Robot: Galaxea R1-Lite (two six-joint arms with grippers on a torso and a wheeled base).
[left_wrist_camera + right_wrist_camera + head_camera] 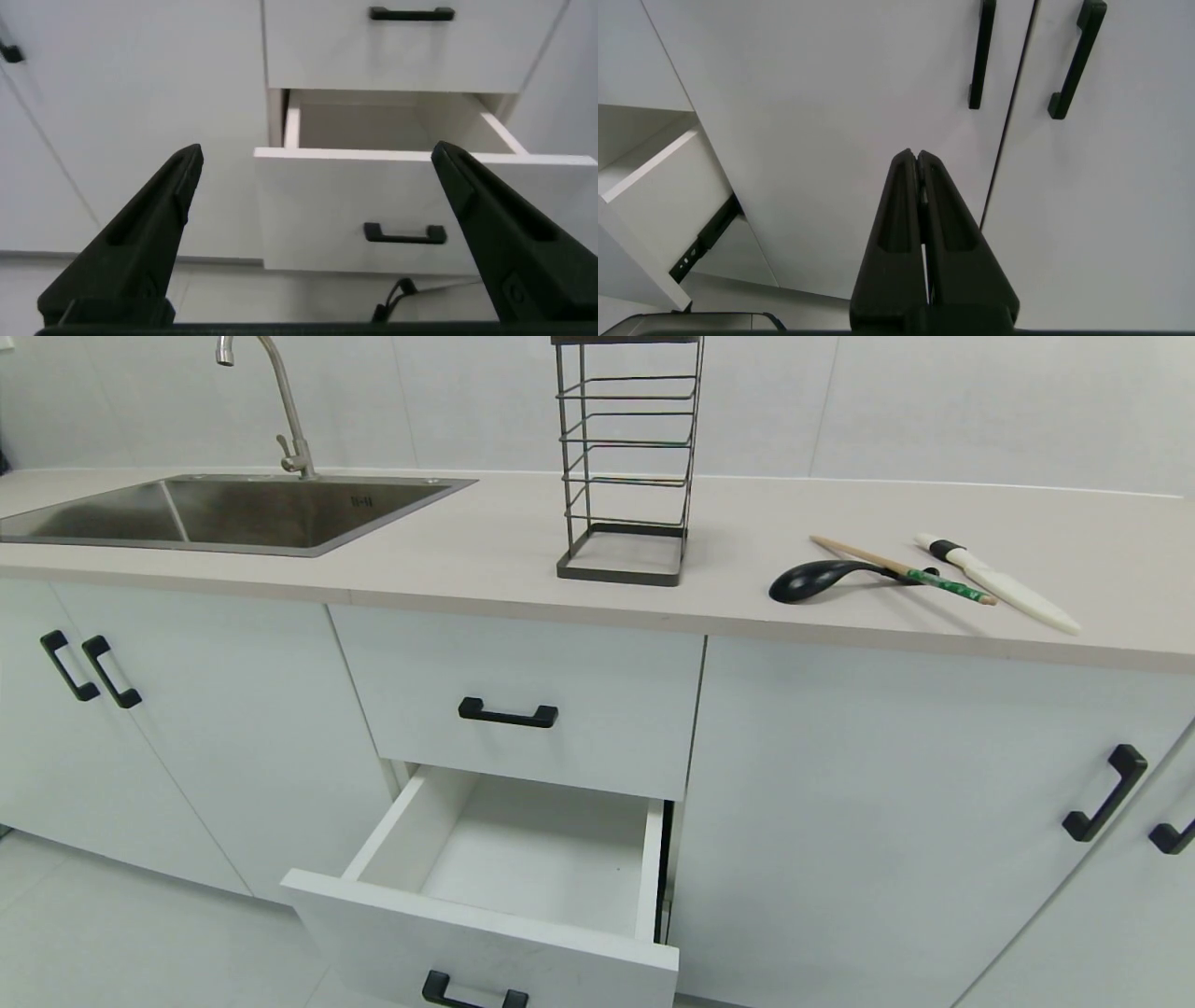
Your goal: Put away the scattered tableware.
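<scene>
Tabletop (485, 560) carried the tableware at far right. Lower drawer (467, 924) stood pulled out, near centre. White knife (1004, 586), black spoon (812, 581) and chopsticks (896, 567) lay close, chopsticks crossing the spoon's handle. Left pincer (318, 154), apart, faced the drawer; right pincer (918, 161) was together. Judged: lift the chopsticks first, gripping mid-length.

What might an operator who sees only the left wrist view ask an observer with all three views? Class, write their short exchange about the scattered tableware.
Operator: I see an open drawer. Where is the tableware?
Observer: On the countertop, right of the wire rack: a black spoon, chopsticks and a white utensil.
Operator: How is the right gripper?
Observer: The right gripper is shut, low in front of the cabinet doors.
</scene>
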